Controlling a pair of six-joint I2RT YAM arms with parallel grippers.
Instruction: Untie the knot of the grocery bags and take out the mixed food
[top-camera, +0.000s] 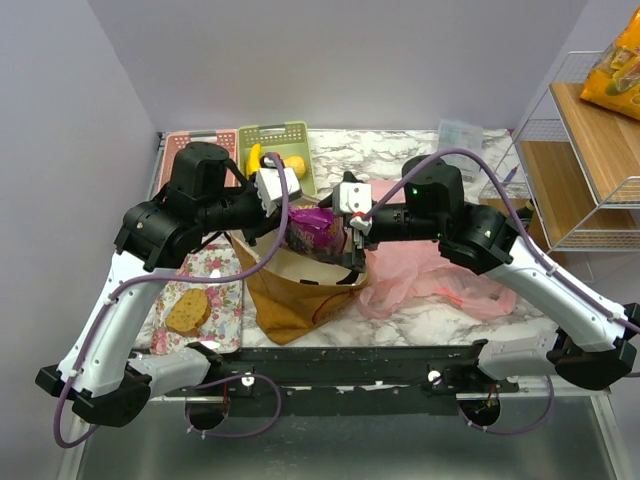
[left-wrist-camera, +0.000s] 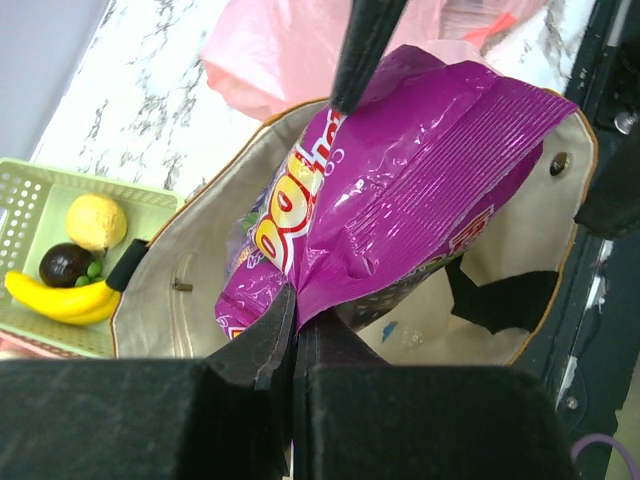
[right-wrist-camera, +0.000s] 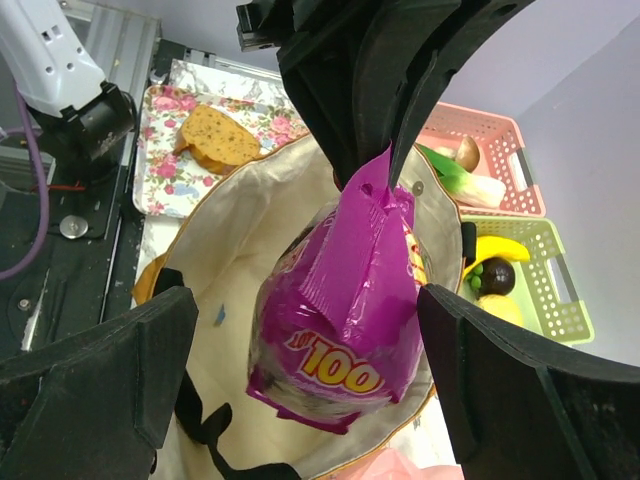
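The packet (left-wrist-camera: 400, 180) is pinched by its edge between the left fingers (left-wrist-camera: 255, 350), which are pressed together on it, and it is held in the mouth of the tote (left-wrist-camera: 190, 270) below them. The right fingers (right-wrist-camera: 110, 370) are spread wide on either side of the packet, gripping nothing. Beyond the fingers a white marbled worktop (top-camera: 400, 150) is seen, enclosed by lilac walls (top-camera: 350, 60). A wire shelf (top-camera: 590, 150) stands to their right.

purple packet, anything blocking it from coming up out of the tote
The tote mouth is open; left hand is shut on the packet. Only the open right hand hangs close above, possibly crowding the lift.
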